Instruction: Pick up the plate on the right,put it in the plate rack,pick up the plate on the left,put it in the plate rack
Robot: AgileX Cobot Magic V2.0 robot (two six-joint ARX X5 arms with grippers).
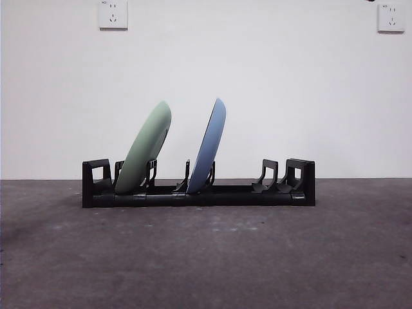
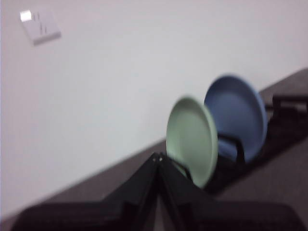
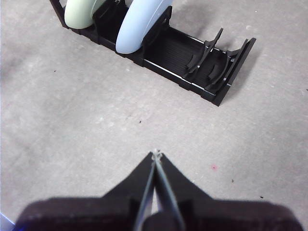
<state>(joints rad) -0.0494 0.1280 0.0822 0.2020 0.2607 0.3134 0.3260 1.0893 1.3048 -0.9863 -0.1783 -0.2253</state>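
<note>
Plate rack (image 1: 199, 193) holds green plate (image 1: 144, 149), blue plate (image 1: 208, 145), both tilted.

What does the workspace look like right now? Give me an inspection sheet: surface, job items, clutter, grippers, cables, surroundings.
Surface: grey table, mottled, a few small specks.
Rack: black, flat on the table, end slots on one side free.
Green plate: standing in a rack slot, leaning.
Blue plate: standing in the next slot over, leaning the same way, apart from the green plate.
Clutter: nothing seen.
Left gripper: jaws shut, holding nothing, off the rack near the green plate.
Right gripper: jaws shut, holding nothing, above bare table away from the rack.
Cables: nothing seen.
Surroundings: white wall with two sockets.
</note>
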